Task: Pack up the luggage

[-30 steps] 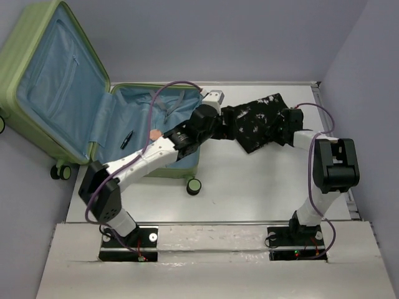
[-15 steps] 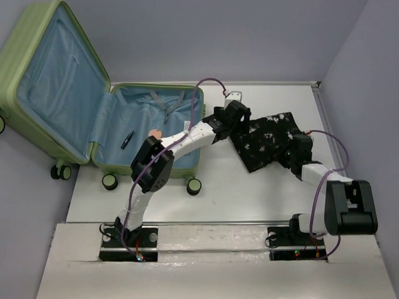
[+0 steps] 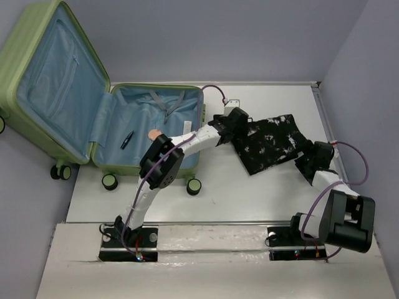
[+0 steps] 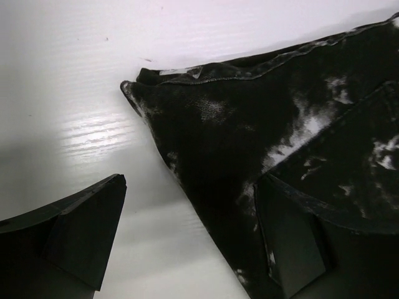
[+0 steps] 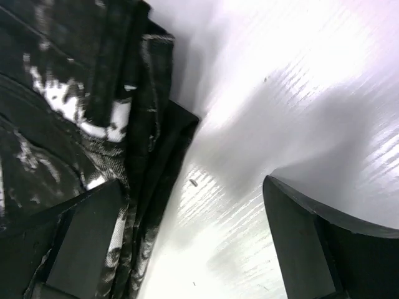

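Observation:
The luggage [image 3: 75,93], a light-green hard-shell suitcase with blue lining, lies open at the left with its lid propped up. A black-and-white patterned cloth [image 3: 269,142] lies flat on the white table to its right. My left gripper [image 3: 239,124] is at the cloth's left end, open. In the left wrist view the left gripper [image 4: 190,187] has one finger over the cloth [image 4: 262,124] and the other over bare table. My right gripper [image 3: 307,156] is open at the cloth's right edge. In the right wrist view the right gripper [image 5: 192,184] holds nothing, and the cloth [image 5: 75,93] lies beside its left finger.
A black pen [image 3: 128,139] and a small pink thing [image 3: 155,133] lie in the suitcase's lower half. Black wheels [image 3: 194,185] stick out at its near edge. The table's right rim [image 3: 324,112] runs close to the right arm.
The right gripper has opened, let go of the cloth and drawn back toward the near right. The left gripper moved down at the cloth's left end. The cloth settled on the table.

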